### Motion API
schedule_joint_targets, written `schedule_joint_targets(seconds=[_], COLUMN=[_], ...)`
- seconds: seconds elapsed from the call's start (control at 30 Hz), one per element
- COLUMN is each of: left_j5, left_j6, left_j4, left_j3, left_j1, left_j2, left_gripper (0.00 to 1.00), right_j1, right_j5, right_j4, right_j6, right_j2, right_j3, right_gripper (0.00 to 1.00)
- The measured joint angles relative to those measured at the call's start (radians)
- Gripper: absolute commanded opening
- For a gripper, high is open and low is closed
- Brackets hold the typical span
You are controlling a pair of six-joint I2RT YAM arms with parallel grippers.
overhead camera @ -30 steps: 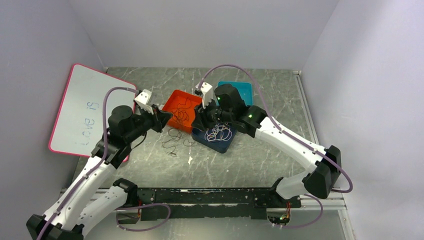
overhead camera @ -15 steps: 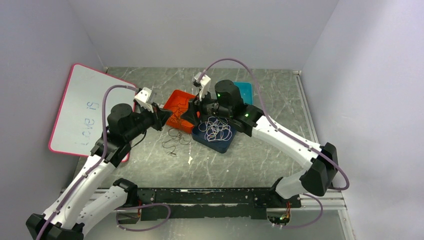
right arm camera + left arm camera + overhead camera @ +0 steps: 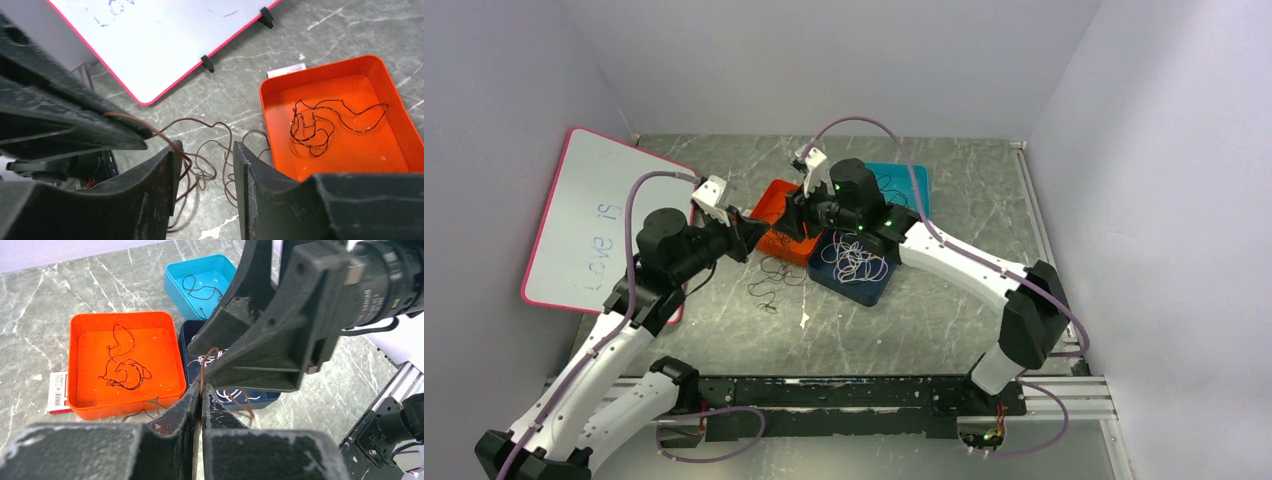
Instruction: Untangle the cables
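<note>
Nearby, cables, orange tray, navy tray, whitebd

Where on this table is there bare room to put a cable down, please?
Free: the grey marble table between the navy square tray and the black front rail, and the far right corner beyond the teal tray. Crowded: the middle, where the left gripper and right gripper meet over the loose dark cable beside the orange tray.
</note>
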Motion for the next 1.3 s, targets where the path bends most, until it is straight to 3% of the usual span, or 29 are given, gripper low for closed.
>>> schedule_joint_targets(seconds=[0.13,0.27,0.4,0.83,0.93,1.17,1.3], left_j5=[0.0,-0.002,-0.029,-0.138,-0.148,-0.151,-0.147], left_j6=[0.002,0.003,0.003,-0.001,0.0,0.0,0.005], left_j4=[-0.001,-0.013,-0.037,-0.077,-0.085,-0.102,-0.111], left_j3=[0.0,0.008,0.034,0.186,0.209,0.224,0.224], left_j1=[0.0,0.0,0.0,0.0,0.0,0.0,0.0], left_j2=[-0.01,-0.01,-0.022,-0.07,-0.069,-0.052,-0.038], left_gripper=[0.07,0.07,0.07,0.07,0.07,0.07,0.07], right_j1=[0.0,0.002,0.002,0.004,0.004,0.005,0.005], right_j5=[0.018,0.076,0.134,0.204,0.201,0.187,0.183], right_j4=[0.007,0.005,0.016,0.069,0.087,0.164,0.225], right_j6=[0.009,0.032,0.068,0.209,0.225,0.187,0.135], right_j2=[0.028,0.037,0.037,0.031,0.013,-0.178,-0.307], right_j3=[0.005,0.005,-0.03,-0.384,-0.437,-0.523,-0.499], right_gripper=[0.28,0.22,0.2,0.21,0.25,0.49,0.53])
